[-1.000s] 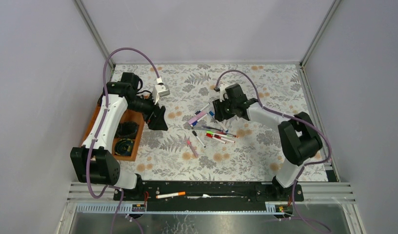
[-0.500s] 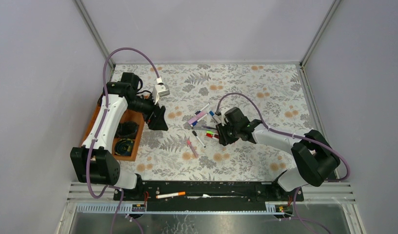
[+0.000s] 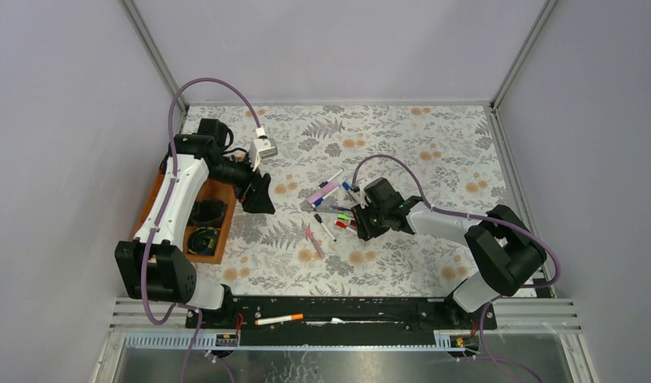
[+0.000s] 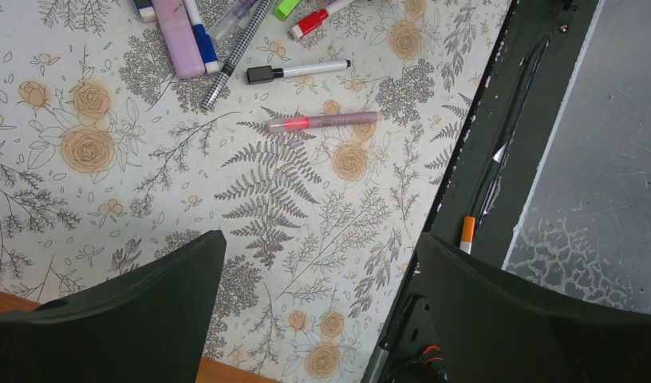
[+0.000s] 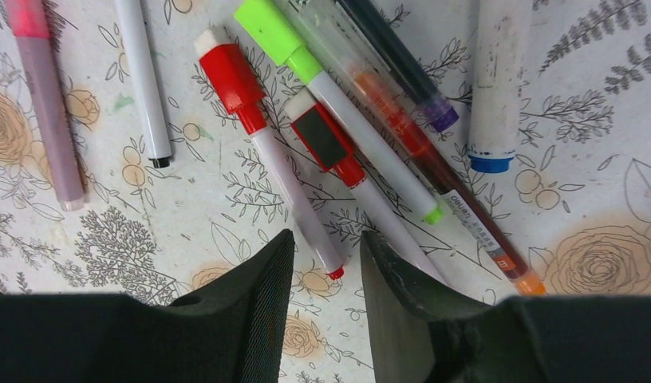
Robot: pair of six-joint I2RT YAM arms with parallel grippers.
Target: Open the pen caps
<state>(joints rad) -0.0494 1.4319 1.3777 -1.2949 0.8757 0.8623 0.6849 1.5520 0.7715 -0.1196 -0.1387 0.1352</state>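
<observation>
Pens (image 3: 338, 206) lie in a loose, crossed heap at the middle of the flower-print worktop (image 3: 450, 152). The right tool (image 5: 328, 239) sits low over the near-right edge of the heap. Its jaws are narrowed but a clear gap remains, and they are clamped on nothing. The tail end of one red-capped pen (image 5: 294, 191) lies inside that gap, and no contact with either finger is visible. A second red pen (image 5: 386, 222) runs beneath one finger. The pen caps (image 5: 322, 140) seen from the right wrist are seated on their barrels, among them a red cap (image 5: 226, 72) and a green cap (image 5: 266, 28) side by side. Beside these lie a clear orange-ended pen (image 5: 466, 223), a dark pen with a purple end (image 5: 422, 100) and a thick white marker with a blue end (image 5: 494, 88), all fanning away from the tool. The left tool (image 4: 318, 239) hangs above bare worktop, well apart from the heap and just beside the wooden tray (image 3: 224, 227). Its jaws are spread wide with nothing between them. From the left wrist a pink pen (image 4: 322, 122) lies alone on the near side of the heap, and a black-capped pen (image 4: 298, 72) lies just beyond it. One orange-ended pen (image 3: 278, 319) lies off the worktop on the black rail (image 3: 370, 307) at the near edge, between the two arm bases.
</observation>
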